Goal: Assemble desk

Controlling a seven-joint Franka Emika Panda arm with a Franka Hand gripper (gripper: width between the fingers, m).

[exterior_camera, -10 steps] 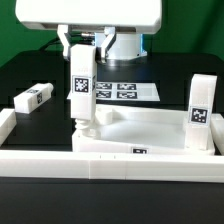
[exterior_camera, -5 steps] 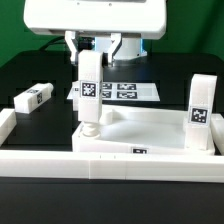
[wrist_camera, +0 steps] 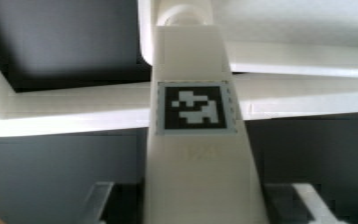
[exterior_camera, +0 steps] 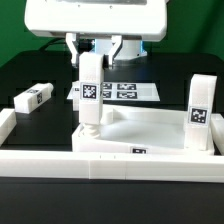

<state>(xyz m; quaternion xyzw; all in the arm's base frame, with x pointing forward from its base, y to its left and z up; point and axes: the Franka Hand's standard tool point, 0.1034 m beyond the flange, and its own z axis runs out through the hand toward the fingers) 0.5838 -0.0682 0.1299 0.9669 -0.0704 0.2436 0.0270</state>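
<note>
**Item: held leg point(exterior_camera: 90, 95), one of four.** It is standing upright at the corner of the tabletop point(exterior_camera: 150, 128) nearest the exterior view's left, its lower end resting in the corner fitting. The fingers point(wrist_camera: 304, 205) are clenching its upper part from both sides. In the wrist view the tagged face of this leg point(wrist_camera: 197, 110) is filling the middle of the picture.

**Change:** over the last second the upper part has been shifting toward the exterior view's right. The tag is now sitting slightly lower and still facing the camera. The foot is staying at the same corner.

**Reading:** the leg is probably being turned or straightened into its seat, not carried anywhere. The step in hand looks like fastening the second leg.

**Item: standing leg point(exterior_camera: 200, 112).** Already upright at the tabletop's corner on the exterior view's right.

**Item: loose leg point(exterior_camera: 33, 98).** Lying flat, well apart, on the exterior view's left, waiting.

**Item: marker board point(exterior_camera: 125, 90).** Lying behind the held leg.
</note>
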